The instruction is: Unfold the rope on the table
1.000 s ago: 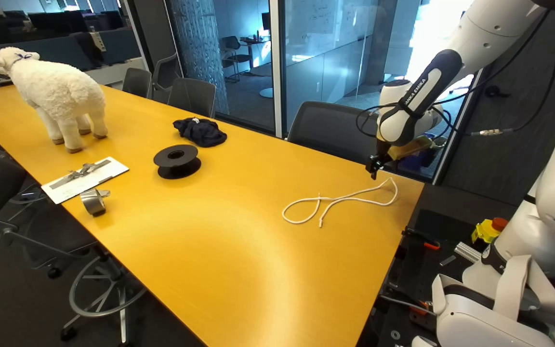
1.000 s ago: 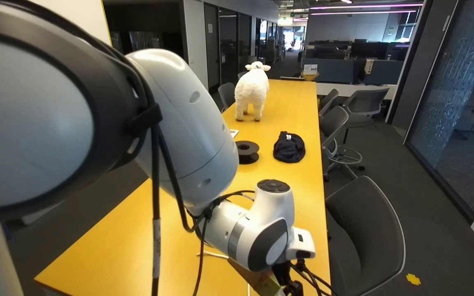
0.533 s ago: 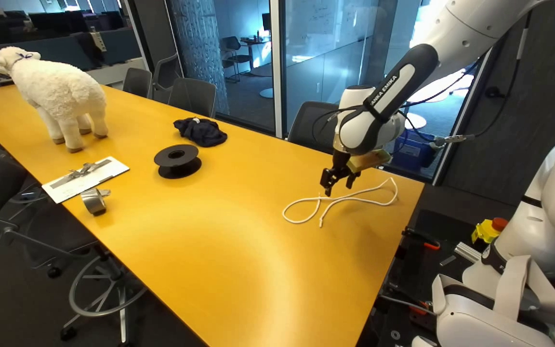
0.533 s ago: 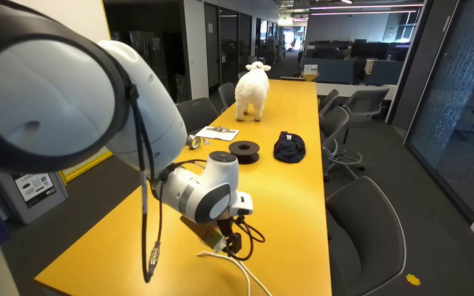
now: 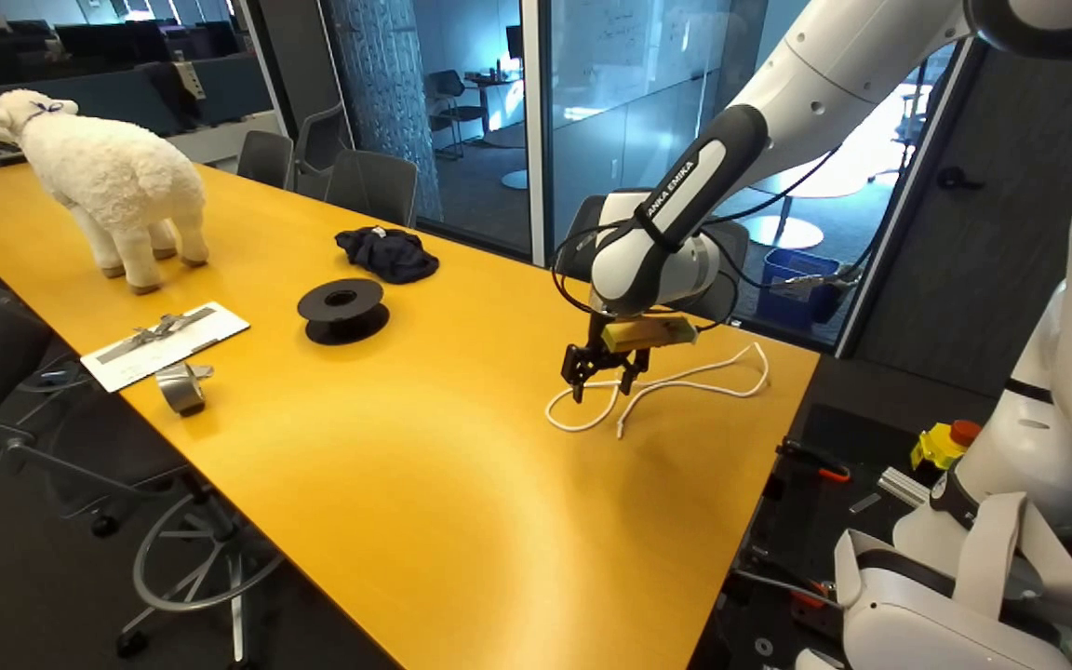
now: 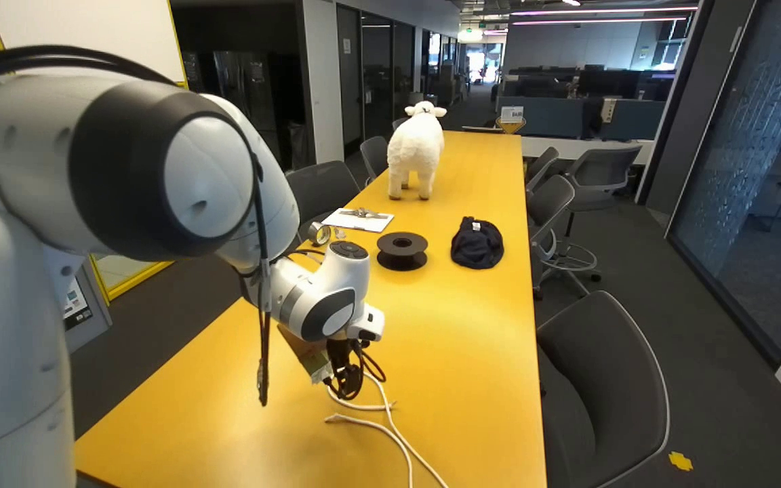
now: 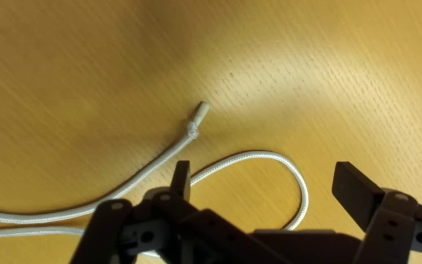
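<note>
A black, two-fingered, jointed gripper (image 7: 262,174) hangs, fingers spread wide, over a thin, cream-white, braided cord rope (image 7: 258,154), whose looped bend shows between the fingertips in the wrist view. The rope lies curved, crossing itself, near one end of the long, glossy, yellow-orange, wood-grained table (image 5: 462,484). Whether a fingertip touches the rope is hard to judge.

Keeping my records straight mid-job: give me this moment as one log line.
rope: looped, crossing itself, on table | gripper: open, over rope, holding nothing | contact: unclear | unfolding: not yet done
</note>
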